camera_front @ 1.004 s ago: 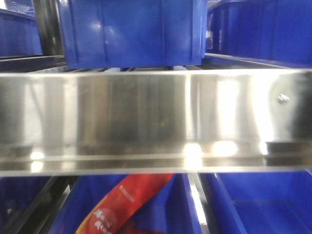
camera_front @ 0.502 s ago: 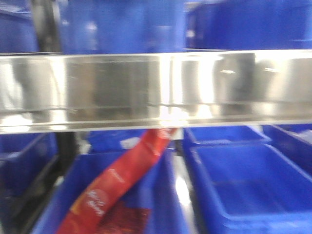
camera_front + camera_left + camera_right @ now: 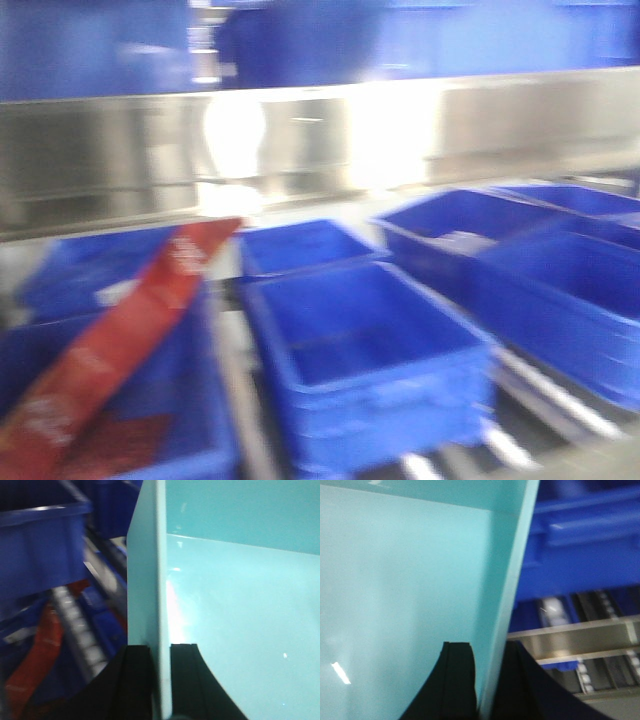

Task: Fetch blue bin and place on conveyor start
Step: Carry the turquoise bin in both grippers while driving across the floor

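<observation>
- Front view, blurred: I see a steel rail [image 3: 320, 140] across the top, dark blue crates [image 3: 370, 360] below it, and a red packet [image 3: 110, 340] leaning in the left one.
- Left wrist: my left gripper [image 3: 160, 652] is clamped on a wall of the aqua bin [image 3: 240, 605], one finger inside, one outside; crates and rollers [image 3: 75, 625] lie beyond.
- Right wrist: my right gripper [image 3: 487, 652] pinches a bin wall likewise, with a crate and rail beyond.
</observation>
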Controlling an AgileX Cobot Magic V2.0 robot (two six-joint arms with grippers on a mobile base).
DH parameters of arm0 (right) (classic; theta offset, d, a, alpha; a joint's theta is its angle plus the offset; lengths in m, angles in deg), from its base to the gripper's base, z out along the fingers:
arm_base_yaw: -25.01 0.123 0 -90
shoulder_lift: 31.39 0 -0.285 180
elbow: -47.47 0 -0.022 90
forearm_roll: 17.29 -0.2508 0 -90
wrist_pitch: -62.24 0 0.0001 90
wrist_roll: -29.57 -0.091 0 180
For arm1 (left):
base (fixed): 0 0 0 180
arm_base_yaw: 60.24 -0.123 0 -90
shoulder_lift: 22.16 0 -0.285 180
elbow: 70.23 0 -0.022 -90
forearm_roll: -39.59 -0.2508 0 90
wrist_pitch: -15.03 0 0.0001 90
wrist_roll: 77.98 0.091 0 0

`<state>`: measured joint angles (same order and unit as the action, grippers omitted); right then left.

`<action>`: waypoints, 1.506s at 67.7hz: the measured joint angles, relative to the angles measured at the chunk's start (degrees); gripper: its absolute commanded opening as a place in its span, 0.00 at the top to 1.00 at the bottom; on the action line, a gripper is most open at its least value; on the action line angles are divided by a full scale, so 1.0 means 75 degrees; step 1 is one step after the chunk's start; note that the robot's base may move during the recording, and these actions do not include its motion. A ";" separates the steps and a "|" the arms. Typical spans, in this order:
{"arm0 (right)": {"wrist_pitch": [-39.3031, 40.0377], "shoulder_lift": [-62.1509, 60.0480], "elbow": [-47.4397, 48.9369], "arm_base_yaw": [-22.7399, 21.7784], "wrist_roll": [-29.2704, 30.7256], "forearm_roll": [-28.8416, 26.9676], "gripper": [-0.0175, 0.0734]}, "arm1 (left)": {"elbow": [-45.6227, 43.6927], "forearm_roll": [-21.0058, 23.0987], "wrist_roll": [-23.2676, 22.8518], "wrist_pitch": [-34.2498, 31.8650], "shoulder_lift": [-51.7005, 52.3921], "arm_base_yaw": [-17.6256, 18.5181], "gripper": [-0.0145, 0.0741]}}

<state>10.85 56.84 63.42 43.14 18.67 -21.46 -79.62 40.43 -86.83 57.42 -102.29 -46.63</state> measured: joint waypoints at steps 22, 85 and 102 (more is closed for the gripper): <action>0.0000 0.0000 0.0000 0.0000 -0.0015 0.0000 0.97 | 0.0000 0.0000 0.0017 -0.0044 0.0000 0.0000 0.96; 0.0000 0.0000 0.0000 0.0000 -0.0015 0.0000 0.97 | 0.0000 -0.0016 0.0031 -0.0090 0.0000 0.0000 0.96; 0.0000 0.0000 0.0000 0.0000 -0.0015 0.0000 0.97 | 0.0000 -0.0016 0.0031 -0.0090 0.0000 0.0000 0.96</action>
<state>10.85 56.84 63.42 43.14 18.56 -21.46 -79.62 40.31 -86.60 56.75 -102.29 -46.63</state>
